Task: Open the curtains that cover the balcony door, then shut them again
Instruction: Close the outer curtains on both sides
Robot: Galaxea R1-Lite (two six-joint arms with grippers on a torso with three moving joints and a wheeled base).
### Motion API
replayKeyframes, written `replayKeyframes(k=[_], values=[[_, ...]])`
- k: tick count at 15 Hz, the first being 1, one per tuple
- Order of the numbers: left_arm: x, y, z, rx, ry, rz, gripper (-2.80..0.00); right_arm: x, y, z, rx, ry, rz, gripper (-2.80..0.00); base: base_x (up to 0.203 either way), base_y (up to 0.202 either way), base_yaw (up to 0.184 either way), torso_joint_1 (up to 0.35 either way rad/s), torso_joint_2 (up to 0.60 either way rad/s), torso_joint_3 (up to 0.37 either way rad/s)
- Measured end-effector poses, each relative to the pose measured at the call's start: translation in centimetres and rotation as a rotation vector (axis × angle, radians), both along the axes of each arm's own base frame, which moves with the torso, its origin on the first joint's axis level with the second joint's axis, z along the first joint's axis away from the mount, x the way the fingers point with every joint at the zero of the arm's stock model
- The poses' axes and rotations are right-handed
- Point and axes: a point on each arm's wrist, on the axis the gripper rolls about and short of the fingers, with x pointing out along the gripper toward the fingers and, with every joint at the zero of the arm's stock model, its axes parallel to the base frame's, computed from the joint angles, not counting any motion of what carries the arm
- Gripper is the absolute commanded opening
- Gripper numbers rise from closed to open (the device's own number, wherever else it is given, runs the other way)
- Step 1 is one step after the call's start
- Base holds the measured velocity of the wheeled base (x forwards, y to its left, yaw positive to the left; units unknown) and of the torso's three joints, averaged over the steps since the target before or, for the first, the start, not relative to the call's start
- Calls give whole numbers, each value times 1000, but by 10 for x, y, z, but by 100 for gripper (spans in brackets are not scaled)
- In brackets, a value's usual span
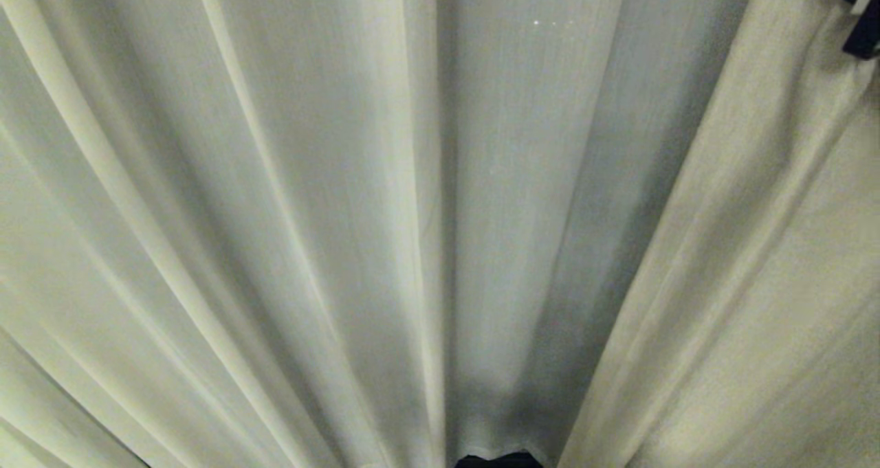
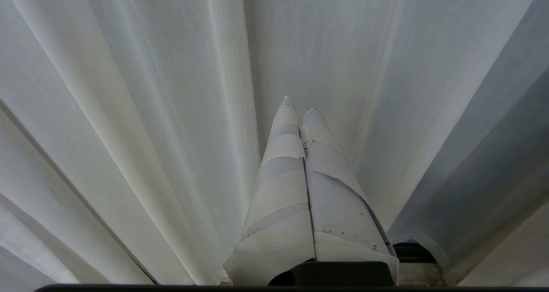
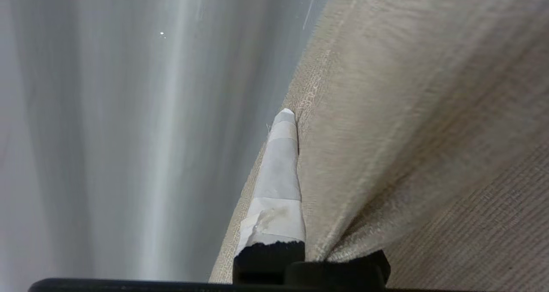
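Right gripper (image 3: 296, 124) is clamped on a fold of the curtains (image 1: 289, 220): in the right wrist view one tape-wrapped finger (image 3: 279, 176) lies along the cloth and the coarse, beige-looking weave bunches over where the other finger would be. Left gripper (image 2: 300, 107) is pinched together with nothing in it, both fingers (image 2: 279, 189) wound in pale, peeling tape with a few dark specks, pointing at the pleats. Head view is pretty much all curtain, cream fabric with a fine woven grain and soft long pleats fanning out. Small dark patch (image 1: 863, 35) peeks out at the top right corner, can't tell what it is. No writing anywhere.
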Motion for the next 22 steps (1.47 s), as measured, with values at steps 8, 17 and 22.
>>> replayKeyframes(k=[8,17,22], values=[[0,0,0,0,0,0,-280,18,36,-8,-38,-2,94,-280,0,0,0,0,0,0],[0,0,0,0,0,0,-280,36,81,-14,-17,2,128,-280,0,0,0,0,0,0],[0,0,0,0,0,0,-280,45,93,-17,-23,14,152,-280,0,0,0,0,0,0]])
